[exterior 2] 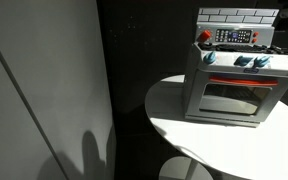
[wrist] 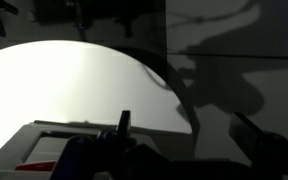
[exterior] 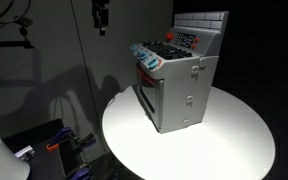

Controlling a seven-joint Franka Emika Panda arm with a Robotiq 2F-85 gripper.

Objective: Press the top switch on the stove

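You're barely started: the gripper [exterior: 101, 28] hangs high, well apart from the stove [exterior: 179, 80] on the bench [exterior: 234, 140], nothing pressed yet, and the fingers are wide.

A round white table [exterior: 224, 145] lies well below the gripper [exterior: 101, 20], which hangs high near its rim in an exterior view; the stove [exterior: 179, 85] stands upright directly on the top, well apart from the tool; in the wrist view the table's curved white edge [wrist: 74, 80] spreads beneath the gripper.
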